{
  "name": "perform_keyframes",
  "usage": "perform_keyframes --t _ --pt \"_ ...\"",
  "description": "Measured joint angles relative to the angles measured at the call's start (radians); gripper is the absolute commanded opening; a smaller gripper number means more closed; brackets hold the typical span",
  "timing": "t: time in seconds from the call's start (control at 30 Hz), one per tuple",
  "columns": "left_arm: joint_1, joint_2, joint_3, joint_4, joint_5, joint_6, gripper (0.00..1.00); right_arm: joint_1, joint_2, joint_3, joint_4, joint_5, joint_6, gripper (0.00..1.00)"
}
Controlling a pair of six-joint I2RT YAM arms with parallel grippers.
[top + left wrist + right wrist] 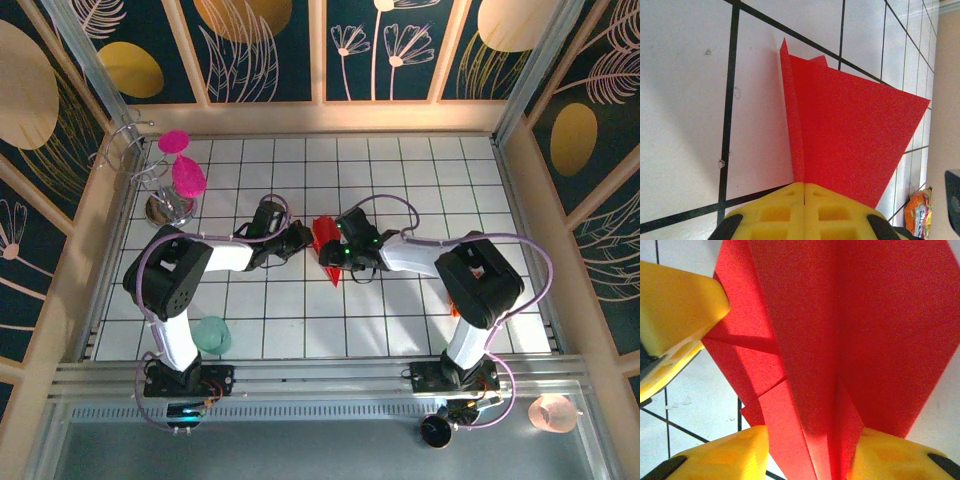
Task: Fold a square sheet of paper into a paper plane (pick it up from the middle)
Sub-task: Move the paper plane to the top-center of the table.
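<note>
The square sheet of paper is folded into a bright red, kite-shaped paper plane (323,238) with a centre ridge, at the middle of the tiled floor between both grippers. My left gripper (307,238) comes in from the left. In the left wrist view its yellow fingers (775,210) are pressed together at the gripper (804,187), shut at the plane's side edge. My right gripper (810,440) is open, its yellow fingers (735,455) standing apart on either side of the plane's (840,315) folded ridge. A left finger (675,300) shows at that view's upper left.
Magenta goblets (182,165) hang on a wire rack (165,208) at the back left. A teal cup (212,335) sits by the left arm's base. A pink cup (553,412) lies beyond the front rail at right. Wooden walls (530,200) enclose the floor.
</note>
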Motion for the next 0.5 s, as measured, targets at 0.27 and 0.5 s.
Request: perform_keyframes --t 0.27,0.5 --pt "0.000 0.000 0.002 0.000 0.009 0.000 0.00 0.002 0.021 0.029 -0.020 0.032 -0.026 0.52" --pt "0.000 0.000 0.005 0.000 0.021 0.000 0.00 0.002 0.021 0.029 -0.003 0.017 -0.047 0.60"
